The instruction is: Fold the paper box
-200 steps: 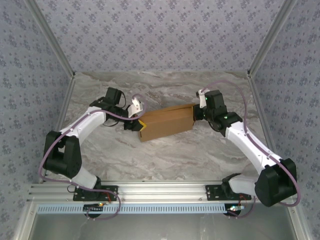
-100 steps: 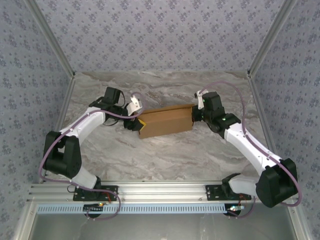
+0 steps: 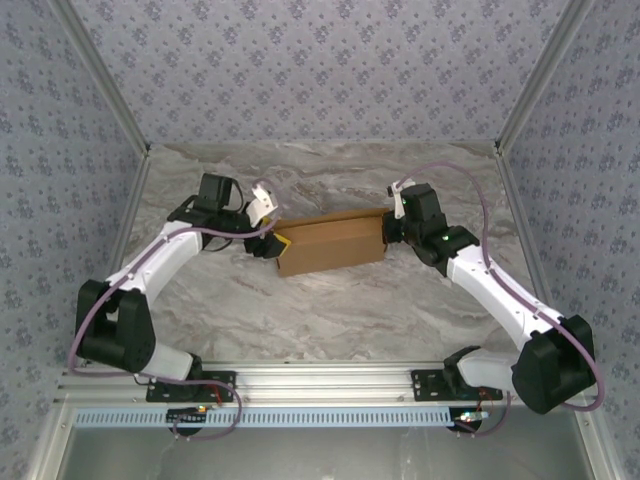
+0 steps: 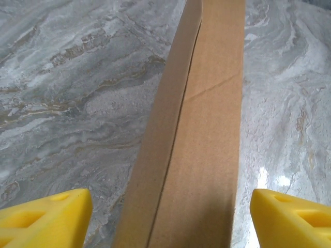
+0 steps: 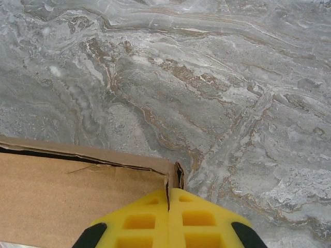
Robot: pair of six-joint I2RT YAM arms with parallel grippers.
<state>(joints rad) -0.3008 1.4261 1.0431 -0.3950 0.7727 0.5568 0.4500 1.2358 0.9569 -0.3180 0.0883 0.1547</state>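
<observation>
Currently my left gripper [image 4: 168, 209] stands wide apart, straddling the 9 o'clock end of the paper box [image 3: 332, 243] without touching it, while my right gripper [image 5: 169, 199], fingers pressed together, meets its 3 o'clock corner, presumably bracing it mid-table [image 3: 300, 310].

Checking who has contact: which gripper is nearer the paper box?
Right. The right gripper is shut on the paper box at its right-end corner; the left gripper is open, its fingers straddling the left end without touching.
</observation>
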